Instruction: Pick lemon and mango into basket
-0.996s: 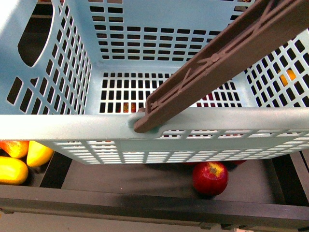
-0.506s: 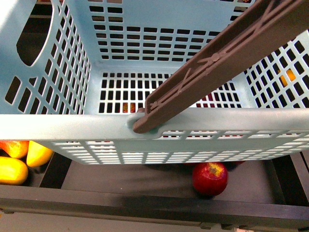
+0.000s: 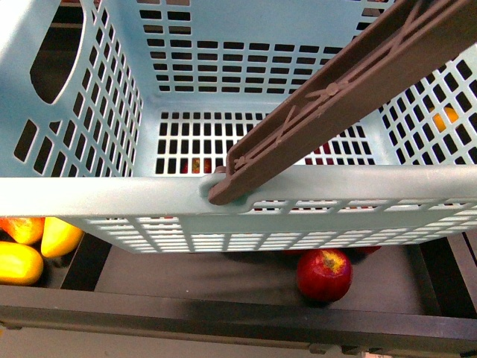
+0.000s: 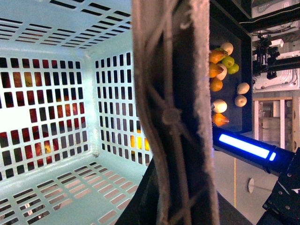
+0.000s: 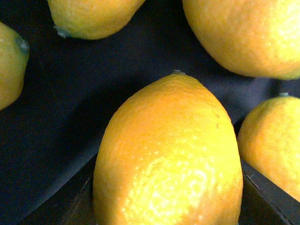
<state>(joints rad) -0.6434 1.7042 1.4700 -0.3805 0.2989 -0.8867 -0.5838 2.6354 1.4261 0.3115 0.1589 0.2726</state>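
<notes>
Basket [image 3: 112, 194] fills the front view, held above a dark tray [image 3: 223, 280], its slotted floor bare, so I judge neither lemon nor mango is in yet and both picks remain; its brown handle [image 4: 173, 112] crowds the left wrist view, though whether the left hand is clenched on it I cannot tell. Under the basket lie a red apple [image 3: 324, 274] and, by its left corner, yellow fruits [image 3: 19, 262]. The right wrist view sits close over an oval orange-yellow fruit [image 5: 168, 154], likely a lemon, but the right hand's grip is unseen.
</notes>
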